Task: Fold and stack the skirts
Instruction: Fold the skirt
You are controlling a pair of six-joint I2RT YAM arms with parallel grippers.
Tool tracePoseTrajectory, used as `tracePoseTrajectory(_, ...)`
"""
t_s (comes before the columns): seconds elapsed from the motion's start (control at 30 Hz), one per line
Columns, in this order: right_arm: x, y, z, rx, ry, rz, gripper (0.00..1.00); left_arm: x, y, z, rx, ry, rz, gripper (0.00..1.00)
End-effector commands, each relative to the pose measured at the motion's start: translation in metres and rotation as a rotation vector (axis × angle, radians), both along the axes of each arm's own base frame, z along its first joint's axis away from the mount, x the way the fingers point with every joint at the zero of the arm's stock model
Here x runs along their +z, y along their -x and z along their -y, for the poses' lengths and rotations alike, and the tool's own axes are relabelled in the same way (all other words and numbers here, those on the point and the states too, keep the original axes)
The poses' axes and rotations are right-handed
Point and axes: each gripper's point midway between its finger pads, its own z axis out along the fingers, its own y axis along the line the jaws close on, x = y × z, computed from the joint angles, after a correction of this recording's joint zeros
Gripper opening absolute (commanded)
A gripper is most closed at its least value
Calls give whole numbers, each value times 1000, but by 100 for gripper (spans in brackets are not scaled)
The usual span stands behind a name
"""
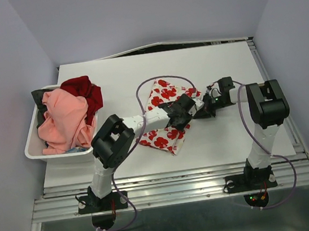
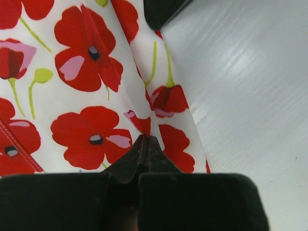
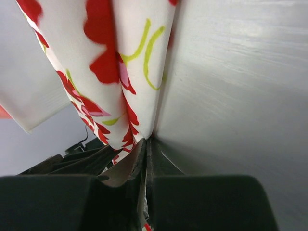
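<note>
Both the left gripper (image 2: 147,143) and the right gripper (image 3: 146,147) are pressed together on folds of the flowered skirt (image 1: 162,95), lying right of the bin (image 1: 32,148), and I fear those thin pinches slipping if I pull unevenly.

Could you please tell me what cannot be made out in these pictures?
Top view: the middle of the flowered skirt, covered by the left arm; the lower clothes in the bin, buried under the pink skirt.
Left wrist view: the skirt's outline, cut off by the edges.
Right wrist view: the print, blurred close up.
</note>
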Motion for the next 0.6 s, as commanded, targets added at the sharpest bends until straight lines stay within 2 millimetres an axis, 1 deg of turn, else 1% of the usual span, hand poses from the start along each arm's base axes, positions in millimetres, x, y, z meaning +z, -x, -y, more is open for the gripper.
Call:
tracePoseTrajectory(0.0,-22,3,0,5,64,-11,4,30,-24,21,28,69,81,0)
tracePoseTrajectory(0.03,-22,5,-3,15,61,-12,2,34,-27,25,27,79,86,0)
tracePoseTrajectory(0.1,-22,5,-3,16,61,-13,1,33,-27,28,26,83,81,0)
tracePoseTrajectory(0.27,-20,3,-3,15,65,-5,1,28,-25,30,19,84,63,0)
tracePoseTrajectory(0.37,-20,2,-1,12,80,-1,1,23,-18,28,6,84,36,0)
tracePoseTrajectory(0.4,-18,-1,-1,12,82,8,1,18,-9,26,-14,90,4,0)
tracePoseTrajectory(0.43,-18,-2,-1,10,84,9,1,17,-6,24,-18,88,-2,0)
tracePoseTrajectory(0.57,-17,-6,0,5,89,14,1,10,2,19,-33,82,-23,0)
